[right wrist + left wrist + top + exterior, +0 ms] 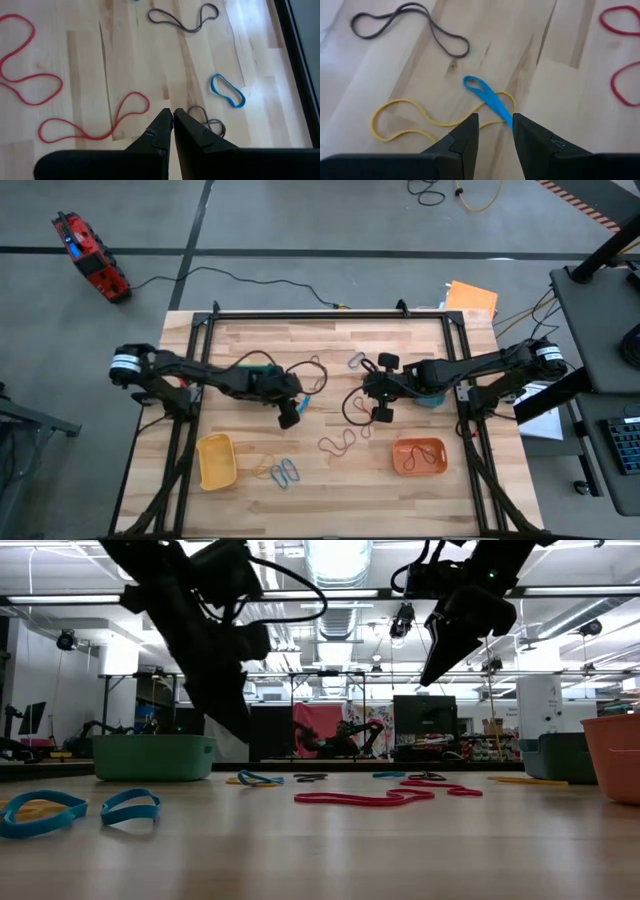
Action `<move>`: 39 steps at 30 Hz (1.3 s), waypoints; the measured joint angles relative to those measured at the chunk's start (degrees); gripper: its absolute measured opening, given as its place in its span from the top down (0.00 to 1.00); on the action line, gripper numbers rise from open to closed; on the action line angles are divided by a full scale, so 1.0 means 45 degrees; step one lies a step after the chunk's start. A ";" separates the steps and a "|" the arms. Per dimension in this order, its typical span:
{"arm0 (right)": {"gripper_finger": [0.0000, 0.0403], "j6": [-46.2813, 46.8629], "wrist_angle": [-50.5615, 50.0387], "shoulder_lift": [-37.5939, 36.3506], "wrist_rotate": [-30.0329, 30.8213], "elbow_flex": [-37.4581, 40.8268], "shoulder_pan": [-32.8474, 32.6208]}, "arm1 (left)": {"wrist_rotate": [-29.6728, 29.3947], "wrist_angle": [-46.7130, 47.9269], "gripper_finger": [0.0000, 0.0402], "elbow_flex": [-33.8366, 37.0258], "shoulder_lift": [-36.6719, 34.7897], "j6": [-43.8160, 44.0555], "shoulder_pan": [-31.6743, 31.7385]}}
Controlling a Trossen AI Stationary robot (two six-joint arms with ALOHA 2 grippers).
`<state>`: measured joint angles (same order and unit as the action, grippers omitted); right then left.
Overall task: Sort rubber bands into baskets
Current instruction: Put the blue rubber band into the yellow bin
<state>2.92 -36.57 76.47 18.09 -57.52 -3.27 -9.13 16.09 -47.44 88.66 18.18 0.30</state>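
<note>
My left gripper [290,416] [495,131] is open and hangs above the table's middle left. Its fingers stand over a blue rubber band [487,97] that lies across a yellow band [420,120]. My right gripper [380,402] [173,115] is shut and empty, raised over the middle right, above a grey band [207,122] and next to a red band [100,122]. The yellow basket [216,460] and the orange basket [418,456] stand near the front. The teal basket [152,757] and the blue basket [432,398] lie partly under the arms.
More bands lie loose on the wood: red ones [338,442], blue ones [285,472] by the yellow basket, a grey one [415,25], and a blue one [227,90]. The black frame rails [330,313] run round the table. A flat orange sheet [472,298] lies past the far right corner.
</note>
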 joint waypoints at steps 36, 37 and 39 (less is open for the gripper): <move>0.97 0.0588 -0.0007 0.0010 -0.0016 0.0015 -0.0015 | 0.0046 -0.0399 0.58 -0.0282 0.2080 -0.0930 -0.0447; 0.97 0.0588 -0.0005 0.0010 -0.0011 0.0015 -0.0015 | 0.0047 -0.0370 0.60 -0.0281 0.2080 -0.0934 -0.0447; 0.97 0.0588 -0.0003 0.0015 -0.0016 0.0019 -0.0015 | 0.0132 -0.0371 0.66 -0.0278 0.2075 -0.0934 -0.0447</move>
<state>5.56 -36.58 76.53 18.02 -57.43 -3.33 -8.54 14.42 -48.69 98.00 13.98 -1.72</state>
